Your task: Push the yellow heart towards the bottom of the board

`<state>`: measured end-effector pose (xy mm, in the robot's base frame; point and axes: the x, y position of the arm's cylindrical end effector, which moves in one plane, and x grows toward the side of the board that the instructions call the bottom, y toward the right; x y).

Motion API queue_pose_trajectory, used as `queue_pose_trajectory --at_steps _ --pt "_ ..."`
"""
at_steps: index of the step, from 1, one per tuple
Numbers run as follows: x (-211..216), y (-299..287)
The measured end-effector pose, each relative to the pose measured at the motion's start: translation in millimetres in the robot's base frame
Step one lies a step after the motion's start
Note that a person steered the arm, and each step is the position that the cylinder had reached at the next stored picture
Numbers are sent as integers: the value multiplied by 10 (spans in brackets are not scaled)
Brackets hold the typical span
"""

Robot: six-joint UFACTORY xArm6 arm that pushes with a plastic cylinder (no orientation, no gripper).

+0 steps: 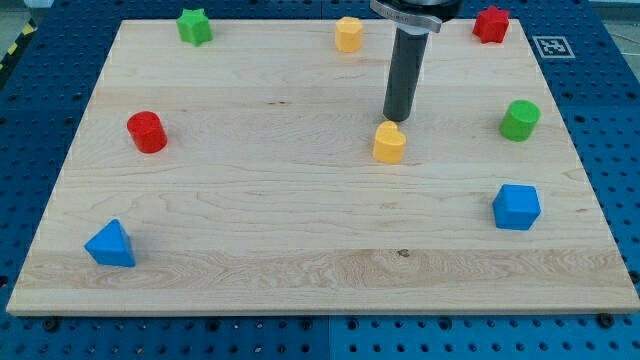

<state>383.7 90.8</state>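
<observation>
The yellow heart (389,142) sits on the wooden board (300,200), right of the middle. My tip (398,120) stands just above it in the view, touching or nearly touching its top edge. The dark rod rises from there to the view's top.
A second yellow block (348,34) is at the top middle. A green star (195,26) is top left, a red star (491,24) top right. A red cylinder (147,131) is left, a green cylinder (519,120) right. A blue cube-like block (516,207) is lower right, a blue triangle (111,245) lower left.
</observation>
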Motion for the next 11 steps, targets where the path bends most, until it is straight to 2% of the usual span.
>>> queue_pose_trajectory --at_steps 5,6,7,9,10,11 --pt "1 -33" --pt "324 -26" --pt "458 -44" --pt "334 -527" --pt "551 -501" --pt "570 -501"
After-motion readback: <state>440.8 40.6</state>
